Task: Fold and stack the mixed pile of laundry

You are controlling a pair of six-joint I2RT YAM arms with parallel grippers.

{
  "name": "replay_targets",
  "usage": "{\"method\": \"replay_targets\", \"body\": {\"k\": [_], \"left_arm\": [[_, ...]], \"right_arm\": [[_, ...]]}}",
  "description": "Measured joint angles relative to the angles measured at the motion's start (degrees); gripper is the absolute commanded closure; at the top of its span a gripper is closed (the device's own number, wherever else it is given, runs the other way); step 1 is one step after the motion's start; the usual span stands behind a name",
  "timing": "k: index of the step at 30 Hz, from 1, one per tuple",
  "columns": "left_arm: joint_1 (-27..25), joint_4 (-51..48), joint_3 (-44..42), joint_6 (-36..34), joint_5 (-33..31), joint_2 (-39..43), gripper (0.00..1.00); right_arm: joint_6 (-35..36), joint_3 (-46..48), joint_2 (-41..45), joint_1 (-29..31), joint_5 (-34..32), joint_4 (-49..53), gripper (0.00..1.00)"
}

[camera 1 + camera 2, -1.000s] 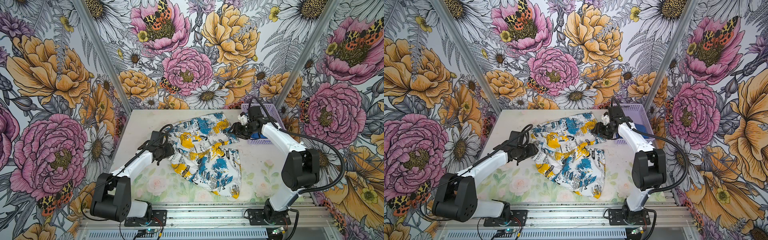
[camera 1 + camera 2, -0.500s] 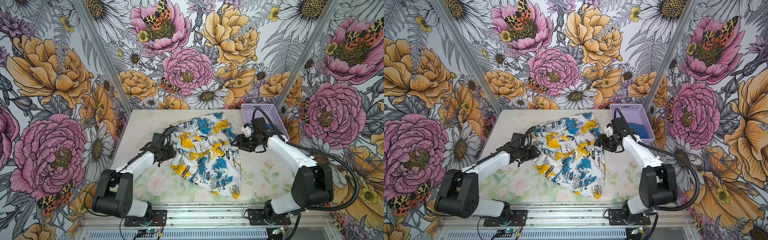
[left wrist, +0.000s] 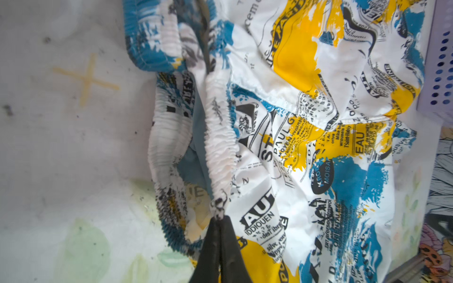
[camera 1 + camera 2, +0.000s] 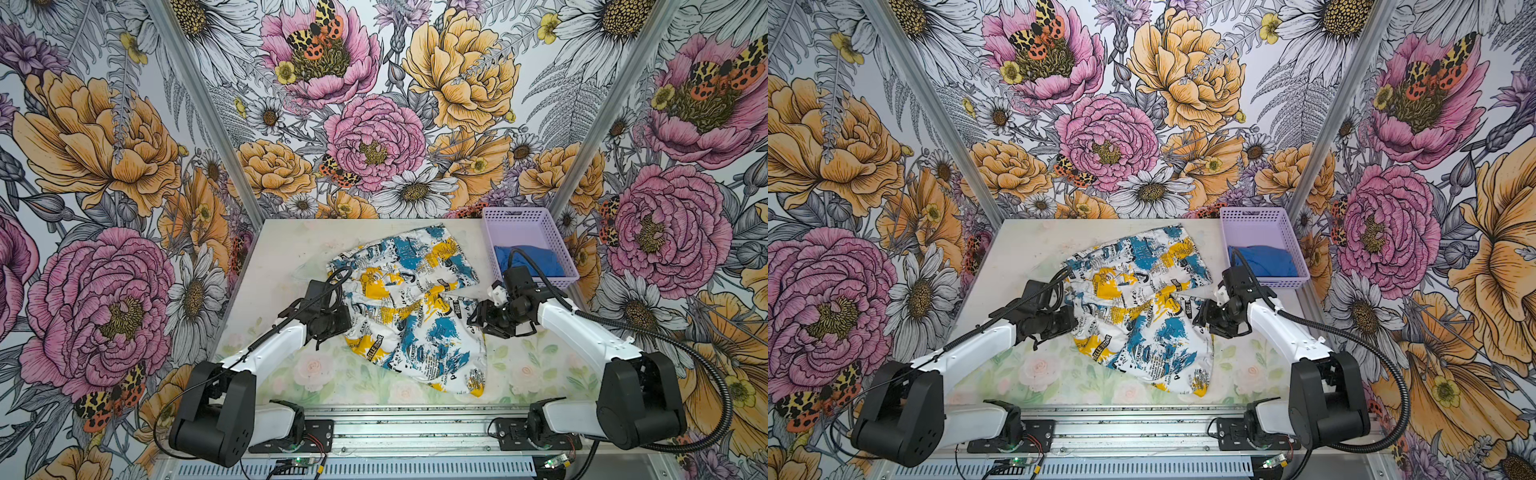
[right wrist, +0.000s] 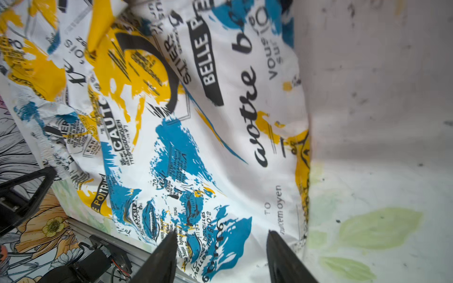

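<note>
Left gripper [image 3: 220,221] clamps the elastic waistband [image 3: 219,147] of the printed garment [image 4: 415,320], while right gripper [image 5: 220,236], jaws apart, hangs over its opposite edge.

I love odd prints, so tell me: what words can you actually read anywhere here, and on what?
All on the printed garment:
"BELLE"
"VOUS"
"moyen"
"POITRI", cut off
"PAULG", cut off
"EAU"
"MOISA"
Fine print: too small to read.
The basket shows no text.
</note>
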State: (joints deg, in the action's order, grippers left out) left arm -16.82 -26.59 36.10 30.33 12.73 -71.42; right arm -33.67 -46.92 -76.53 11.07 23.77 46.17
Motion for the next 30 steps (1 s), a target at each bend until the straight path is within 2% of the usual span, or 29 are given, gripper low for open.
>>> {"method": "replay_targets", "body": {"k": [5, 10, 13, 18, 21, 26, 30], "left_arm": [[-0.3, -1.9, -2.3, 2.9, -1.0, 3.8, 1.00], [-0.5, -3.3, -4.0, 5.3, -1.9, 7.8, 1.00], [-1.3, -4.2, -5.2, 6.8, -2.6, 10.4, 1.00], [-2.3, -5.3, -7.5, 9.2, -3.3, 14.4, 1.00], [-2.7, -6.1, -8.1, 10.5, -4.4, 16.0, 1.00], [-2.8, -7.4, -8.8, 12.6, -6.0, 19.6, 1.00], [-3.2, -7.7, -8.8, 13.7, -7.0, 20.3, 1.00]], "right_arm": [[-0.7, 0.7, -2.1, 0.5, -5.4, -1.0, 0.48], [-0.2, 0.7, -7.4, 0.5, -9.5, -3.2, 0.57], [1.1, 0.1, -11.2, 0.5, -11.8, -3.7, 0.66], [3.5, -5.7, -17.3, 0.5, -13.7, -3.1, 0.81], [5.1, -9.2, -20.5, -0.1, -14.5, -3.0, 0.85], [7.3, -15.5, -25.6, -1.9, -15.4, -2.7, 0.85], [9.4, -20.1, -28.9, -3.8, -15.5, -3.4, 0.69]]}}
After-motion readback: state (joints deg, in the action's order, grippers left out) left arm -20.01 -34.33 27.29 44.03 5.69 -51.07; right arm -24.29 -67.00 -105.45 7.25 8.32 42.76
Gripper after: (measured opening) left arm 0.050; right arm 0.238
